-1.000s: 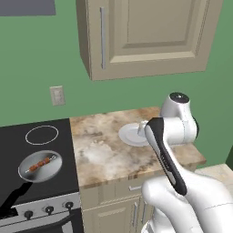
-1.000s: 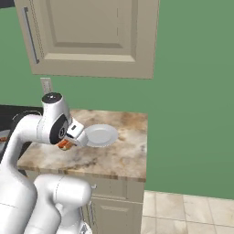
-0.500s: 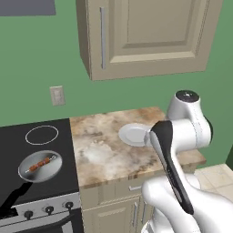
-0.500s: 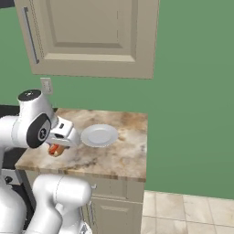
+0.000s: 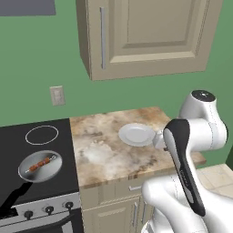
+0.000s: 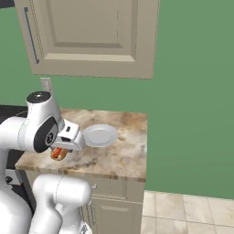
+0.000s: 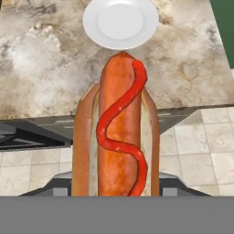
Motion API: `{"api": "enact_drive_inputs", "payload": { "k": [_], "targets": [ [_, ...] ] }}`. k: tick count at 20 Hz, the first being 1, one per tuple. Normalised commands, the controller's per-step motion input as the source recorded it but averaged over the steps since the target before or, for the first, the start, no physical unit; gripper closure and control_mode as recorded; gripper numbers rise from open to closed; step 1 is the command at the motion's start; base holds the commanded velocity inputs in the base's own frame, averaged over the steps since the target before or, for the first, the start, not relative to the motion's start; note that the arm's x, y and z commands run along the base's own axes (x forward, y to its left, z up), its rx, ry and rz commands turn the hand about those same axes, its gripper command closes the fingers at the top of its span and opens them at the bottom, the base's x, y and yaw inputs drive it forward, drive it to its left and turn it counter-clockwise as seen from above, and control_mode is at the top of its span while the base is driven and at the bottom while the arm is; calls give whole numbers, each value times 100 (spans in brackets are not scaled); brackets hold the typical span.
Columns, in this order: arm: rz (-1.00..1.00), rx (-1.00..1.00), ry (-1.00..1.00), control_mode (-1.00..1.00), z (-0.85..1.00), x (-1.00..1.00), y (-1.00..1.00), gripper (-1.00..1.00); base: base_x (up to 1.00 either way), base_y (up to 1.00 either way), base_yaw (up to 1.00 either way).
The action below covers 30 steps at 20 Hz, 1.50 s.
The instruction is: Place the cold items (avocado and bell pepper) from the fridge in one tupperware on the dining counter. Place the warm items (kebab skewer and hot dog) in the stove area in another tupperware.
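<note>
My gripper (image 7: 116,183) is shut on the hot dog (image 7: 117,132), a sausage in a bun with a red squiggle of sauce, which points away from the hand. In the right base view the hot dog (image 6: 57,154) hangs under the gripper (image 6: 64,147), over the front left part of the marbled counter (image 6: 123,155). A kebab skewer (image 5: 41,163) lies in a grey pan (image 5: 27,172) on the black stove (image 5: 18,145), left of the counter.
A bare white plate (image 5: 136,134) sits on the counter (image 5: 100,157) just beyond the hot dog, as the hand view also shows (image 7: 120,22). A beige wall cabinet (image 5: 145,36) hangs above. The counter ends at the right over tiled floor (image 6: 192,210).
The arm has swung back from the plate toward the counter's front edge, carrying the hot dog with it. The plate and the pan have not moved.
</note>
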Motion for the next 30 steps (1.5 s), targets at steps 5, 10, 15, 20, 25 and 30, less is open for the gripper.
{"api": "enact_drive_inputs", "payload": {
  "k": [5,10,15,20,25,30],
  "targets": [
    [0,0,0,-100,0,-1,0,100,0,0,0],
    [0,0,0,100,0,-5,0,100,-15,0,0],
    [0,0,0,100,0,0,0,100,-43,-29,14],
    [0,0,0,100,0,0,0,100,-86,-19,46],
    [0,0,0,100,0,0,0,100,-81,-14,79],
    [0,0,0,100,0,0,0,100,-71,-13,94]
  ]
}}
